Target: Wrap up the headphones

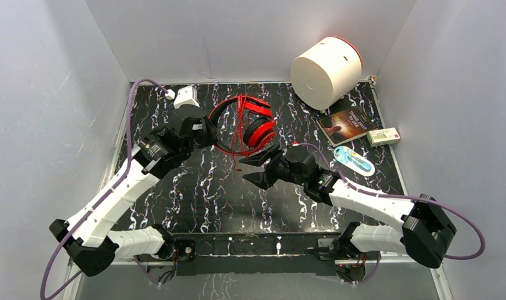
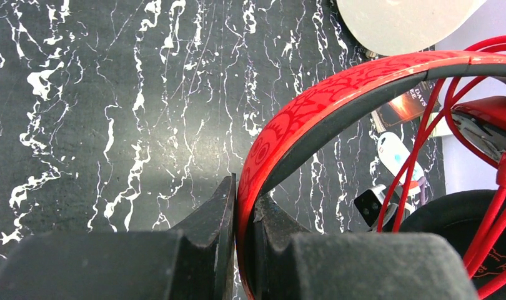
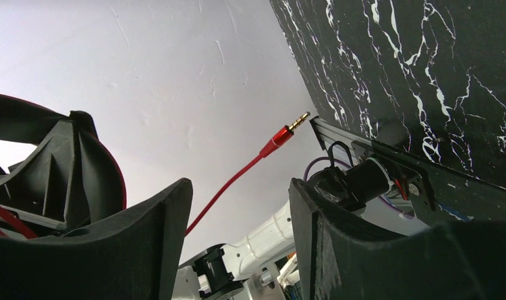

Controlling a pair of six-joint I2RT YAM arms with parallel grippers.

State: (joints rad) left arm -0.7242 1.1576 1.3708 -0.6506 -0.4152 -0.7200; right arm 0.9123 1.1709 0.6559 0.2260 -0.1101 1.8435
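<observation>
The red headphones hang in the air above the black marbled table, with the thin red cable looped several times over the headband. My left gripper is shut on the red headband, which stands clamped between its jaws. A black ear pad and cable loops show on the right of the left wrist view. My right gripper stands open just in front of the headphones. The cable's loose end with its gold-tipped jack plug runs past the open right gripper, untouched by either finger.
A white cylinder lies on its side at the back right. In front of it lie a book, a small box and a light blue object. The white block at the back left is the camera on my left wrist. Grey walls enclose the table.
</observation>
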